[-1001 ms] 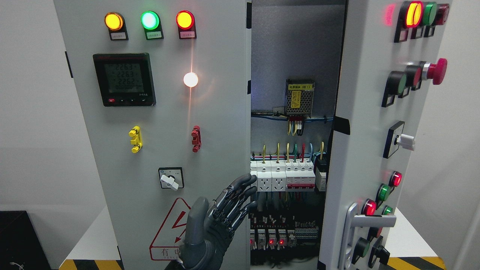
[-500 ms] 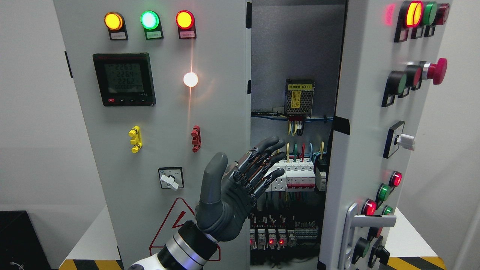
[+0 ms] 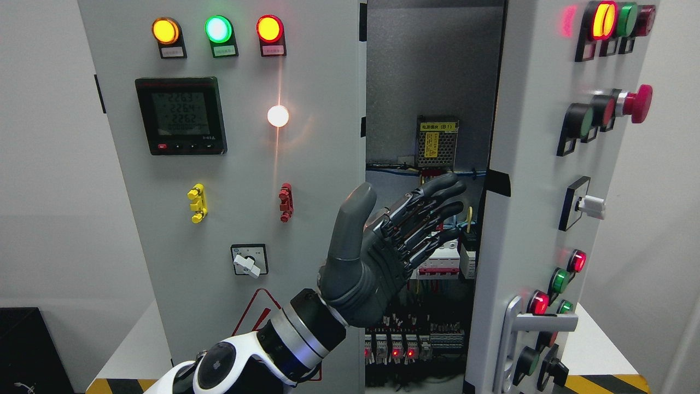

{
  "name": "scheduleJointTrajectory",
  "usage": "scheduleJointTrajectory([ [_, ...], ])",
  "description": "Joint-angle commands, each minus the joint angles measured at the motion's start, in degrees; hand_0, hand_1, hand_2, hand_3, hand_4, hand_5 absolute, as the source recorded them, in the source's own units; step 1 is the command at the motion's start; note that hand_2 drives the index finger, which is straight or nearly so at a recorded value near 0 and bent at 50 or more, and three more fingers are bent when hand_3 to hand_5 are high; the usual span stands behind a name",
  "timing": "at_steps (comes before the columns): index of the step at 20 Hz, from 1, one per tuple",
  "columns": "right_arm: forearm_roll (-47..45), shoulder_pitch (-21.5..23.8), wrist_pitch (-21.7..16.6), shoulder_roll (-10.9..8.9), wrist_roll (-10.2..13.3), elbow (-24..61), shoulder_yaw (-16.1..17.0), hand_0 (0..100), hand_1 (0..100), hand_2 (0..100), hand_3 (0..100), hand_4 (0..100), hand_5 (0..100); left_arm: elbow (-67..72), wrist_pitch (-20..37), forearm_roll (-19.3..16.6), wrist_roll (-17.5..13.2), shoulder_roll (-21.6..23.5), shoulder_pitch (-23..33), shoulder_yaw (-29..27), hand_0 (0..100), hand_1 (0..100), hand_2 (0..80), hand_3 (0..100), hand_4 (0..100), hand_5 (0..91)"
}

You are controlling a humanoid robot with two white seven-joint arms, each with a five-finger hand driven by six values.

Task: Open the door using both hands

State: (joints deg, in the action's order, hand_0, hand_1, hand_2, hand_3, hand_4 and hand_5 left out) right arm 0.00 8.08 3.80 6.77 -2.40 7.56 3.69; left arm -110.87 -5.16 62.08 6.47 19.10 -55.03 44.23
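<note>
Door (image 3: 547, 180) on the right side of the grey cabinet is standing swung outward, its inner edge turned toward the camera and its button-covered face angled off to the right. A silver handle (image 3: 517, 328) is sitting low on that face, with red and green lamps just above it and a red mushroom button (image 3: 637, 103) higher up. Between this door and the left panel (image 3: 240, 164) the cabinet interior is lying exposed: a perforated power supply with a yellow label (image 3: 436, 143) is hanging on the back wall, coloured wires are running below it, and a row of white breakers (image 3: 437, 260) is showing partly behind the robot's fingers.

Reaching up from the lower left, the left hand (image 3: 385, 246) is hovering in front of that opening, fingers spread and extended toward the door's inner edge, thumb pointing up, gripping nothing. Its fingertips (image 3: 451, 183) are lying near the door edge, though whether they are touching it is unclear.

On the left panel a digital meter (image 3: 180, 115) is glowing, three lamps are shining yellow, green and red across the top, and a white rotary switch (image 3: 249, 261) is sitting beside the forearm.
</note>
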Motion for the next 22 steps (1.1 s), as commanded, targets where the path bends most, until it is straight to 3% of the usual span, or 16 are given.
scheduleJointTrajectory([
  [1, 1.85, 0.0, -0.02, 0.0, 0.03, 0.0, 0.0, 19, 0, 0, 0, 0, 0, 3.03, -0.11, 4.44, -0.05, -0.73, -5.6, 7.62, 0, 0, 0.0, 0, 0, 0.0],
  [10, 1.85, 0.0, -0.02, 0.0, 0.03, 0.0, 0.0, 19, 0, 0, 0, 0, 0, 2.77, -2.48, 6.91, -0.23, -0.03, -7.1, 8.15, 0, 0, 0.0, 0, 0, 0.0],
  [22, 1.85, 0.0, -0.02, 0.0, 0.03, 0.0, 0.0, 19, 0, 0, 0, 0, 0, 2.15, -2.4, 6.83, -0.23, -0.64, -9.12, 9.29, 0, 0, 0.0, 0, 0, 0.0],
])
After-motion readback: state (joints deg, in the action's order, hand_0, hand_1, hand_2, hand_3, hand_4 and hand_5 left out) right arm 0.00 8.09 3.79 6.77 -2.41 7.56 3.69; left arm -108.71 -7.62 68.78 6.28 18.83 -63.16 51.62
